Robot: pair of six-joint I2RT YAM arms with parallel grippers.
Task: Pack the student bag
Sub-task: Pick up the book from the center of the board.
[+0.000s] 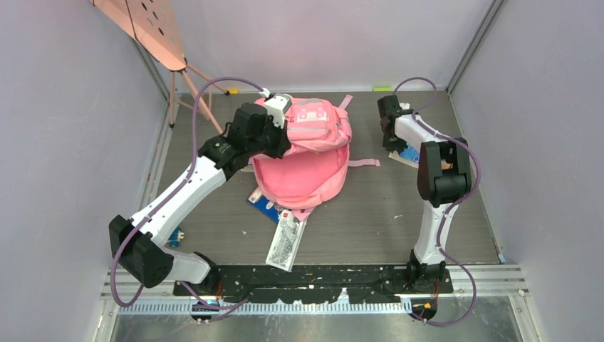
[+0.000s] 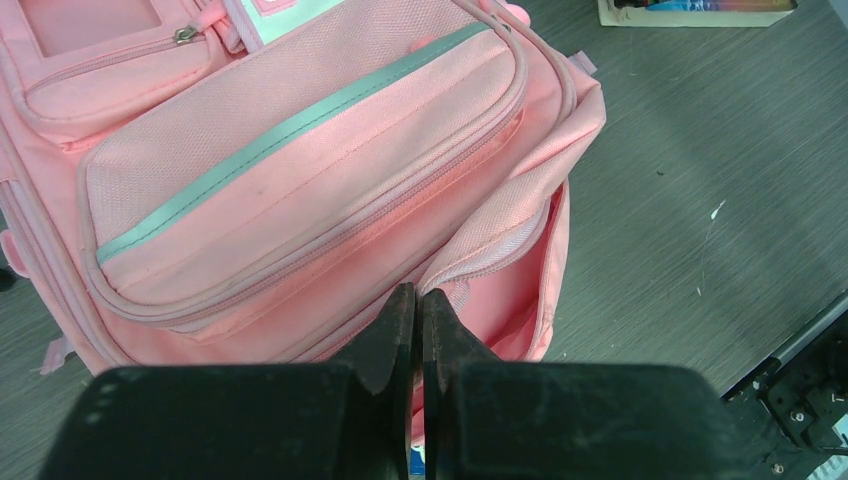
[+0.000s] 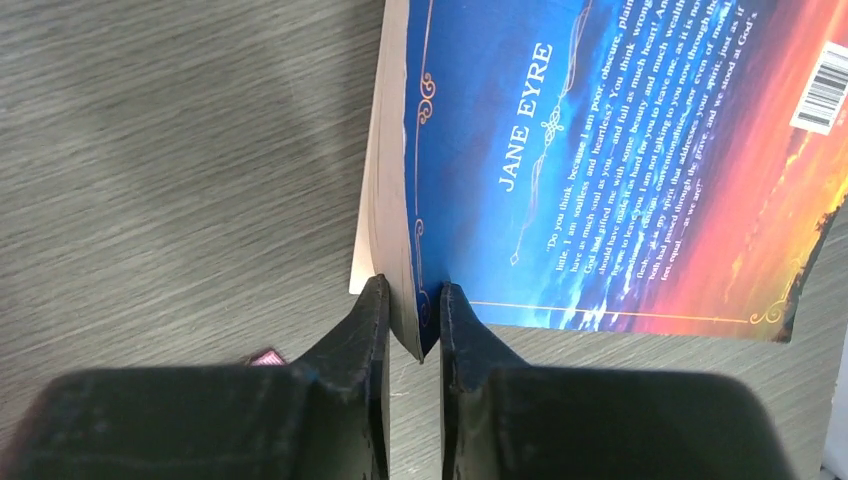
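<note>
We see the student bag (image 1: 303, 174) lying on the far middle of the grey surface (image 1: 399, 235). The left claw (image 2: 418, 296) sits at the bag's far left side, with the front pocket (image 2: 300, 170) spread out just beyond it. Its fingers are pressed almost together, pinching a fold of pink fabric at the rim of the bag's opening. The right claw (image 3: 413, 290) is well apart from the bag, at the far right of the surface. It is only narrowly parted and clamped on the corner of a paperback (image 3: 620, 140) — Jane Eyre, back cover toward the wrist camera.
</note>
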